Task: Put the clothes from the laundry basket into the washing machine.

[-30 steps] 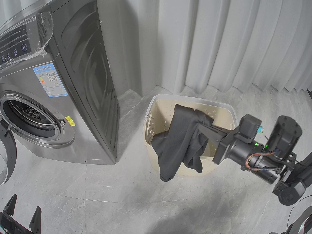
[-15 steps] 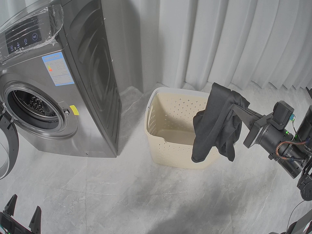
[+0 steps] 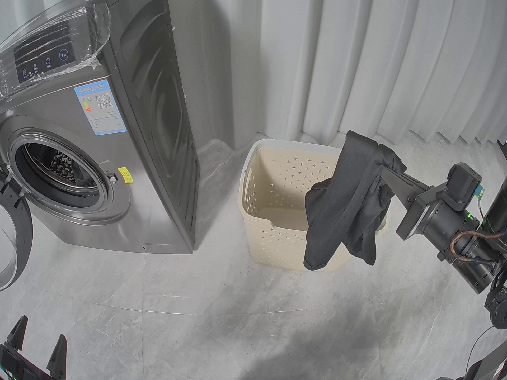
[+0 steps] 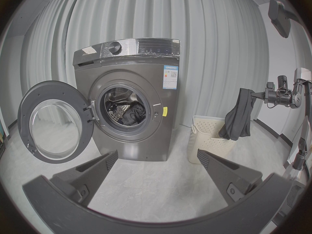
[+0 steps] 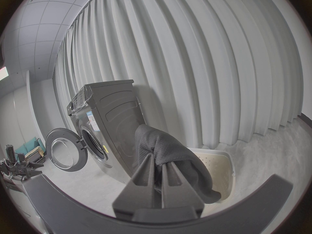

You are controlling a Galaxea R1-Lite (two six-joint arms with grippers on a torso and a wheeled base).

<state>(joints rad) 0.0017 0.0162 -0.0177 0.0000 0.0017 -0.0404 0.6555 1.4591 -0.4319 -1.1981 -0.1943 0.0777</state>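
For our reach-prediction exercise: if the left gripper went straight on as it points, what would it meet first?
Probably the lower front panel of the washing machine, though depth is unclear.

We'd call this a mock-up laundry corner, not a real home: washing machine [image 3: 105,133] with plastic wrap [image 3: 95,27] on its panel, laundry basket [image 3: 274,238], wall-to-wall white curtains [image 3: 369,54], grey stone-look floor [image 3: 211,317], office-style panel ceiling [image 5: 39,17].

black arm [image 3: 438,222], orange cable [image 3: 475,233], wedge fingers [image 3: 404,181]
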